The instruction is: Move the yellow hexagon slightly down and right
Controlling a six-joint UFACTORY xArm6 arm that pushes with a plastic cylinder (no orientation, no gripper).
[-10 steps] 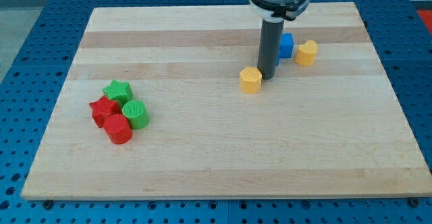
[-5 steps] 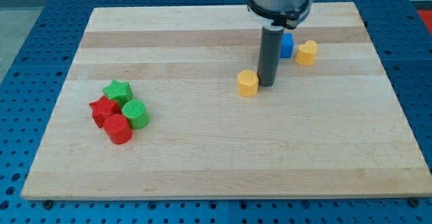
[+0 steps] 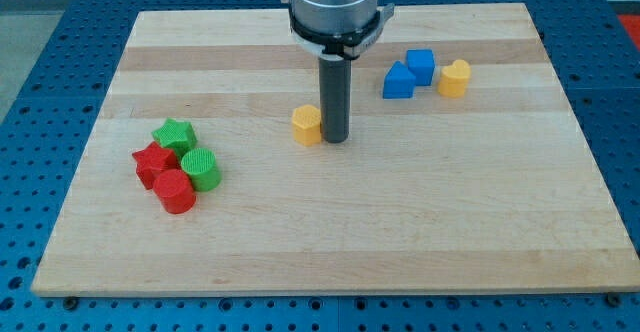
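Yellow hexagon (image 3: 307,125) sat near the middle of the wooden tabletop (image 3: 330,232), a little toward its far edge, with my tip (image 3: 334,138) touching its right side. No pincer was fitted to the arm, only the dark rod. Toward the far right corner two blue blocks (image 3: 408,73) stood beside a yellow heart-like block (image 3: 454,77). Near the left edge a green star (image 3: 173,133), green cylinder (image 3: 201,169), red star (image 3: 152,161) and red cylinder (image 3: 174,191) huddled together.
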